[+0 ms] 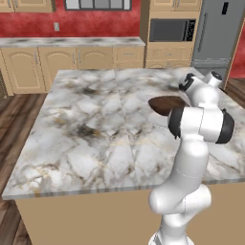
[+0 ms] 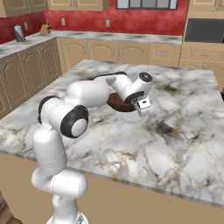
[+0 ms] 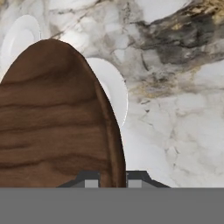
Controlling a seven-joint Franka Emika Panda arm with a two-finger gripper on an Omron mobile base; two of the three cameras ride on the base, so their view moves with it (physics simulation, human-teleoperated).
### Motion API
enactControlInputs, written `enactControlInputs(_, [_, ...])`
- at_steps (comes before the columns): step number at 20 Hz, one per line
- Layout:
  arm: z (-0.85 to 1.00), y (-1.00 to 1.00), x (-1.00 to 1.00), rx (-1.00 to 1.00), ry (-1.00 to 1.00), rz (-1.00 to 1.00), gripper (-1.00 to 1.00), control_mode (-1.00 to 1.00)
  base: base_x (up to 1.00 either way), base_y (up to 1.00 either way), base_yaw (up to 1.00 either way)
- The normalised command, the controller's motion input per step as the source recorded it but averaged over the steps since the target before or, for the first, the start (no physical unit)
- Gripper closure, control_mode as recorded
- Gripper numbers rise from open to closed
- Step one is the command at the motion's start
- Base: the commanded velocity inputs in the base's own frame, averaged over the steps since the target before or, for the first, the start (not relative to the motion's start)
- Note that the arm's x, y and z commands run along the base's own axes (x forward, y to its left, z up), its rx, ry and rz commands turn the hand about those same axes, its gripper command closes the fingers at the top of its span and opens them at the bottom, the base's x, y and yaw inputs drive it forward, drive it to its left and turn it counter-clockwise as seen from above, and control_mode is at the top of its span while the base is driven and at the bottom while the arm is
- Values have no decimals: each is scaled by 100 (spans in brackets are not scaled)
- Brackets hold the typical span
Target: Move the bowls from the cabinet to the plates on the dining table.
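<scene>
1. So, closest to us, our two-finger gripper (image 3: 113, 178) is pinched narrow on the rim of a round, glossy, dark brown wood-grain bowl (image 3: 52, 122), with one dark tip on each side of the edge.
2. We're holding that bowl just above the big rectangular white-grey marble dining table (image 1: 95, 134), so it's out of the cabinet but, as far as we can tell, not set down yet.
3. Right under and past the bowl sits a round white plate (image 3: 114, 94), and a second white plate (image 3: 19, 37) peeks out further along. We reckon lowering the bowl onto one is what's left for this one. We can't spot the other bowl, so that trip probably remains.
4. The marble top has dark and gold veins, with a smoky patch (image 3: 188, 39) beyond the plates.
5. Furthest out: tan arched-panel base cabinets (image 1: 57, 62) under a marble counter, a red wall (image 1: 95, 21), a built-in oven (image 1: 172, 30) and a grey fridge (image 1: 220, 28).
</scene>
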Motion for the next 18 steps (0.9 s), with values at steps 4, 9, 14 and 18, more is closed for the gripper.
enactControlInputs(4, [-21, -5, 40, 0, 0, 0, 100, -100, 0, 0, 0])
enactControlInputs(9, [-13, -10, 31, 0, 0, 0, 100, -100, 0, 0, 0])
enactControlInputs(14, [-14, -14, 17, 0, 0, 0, 100, -100, 0, 0, 0])
enactControlInputs(18, [-13, -2, 23, 0, 0, 0, 100, -100, 0, 0, 0])
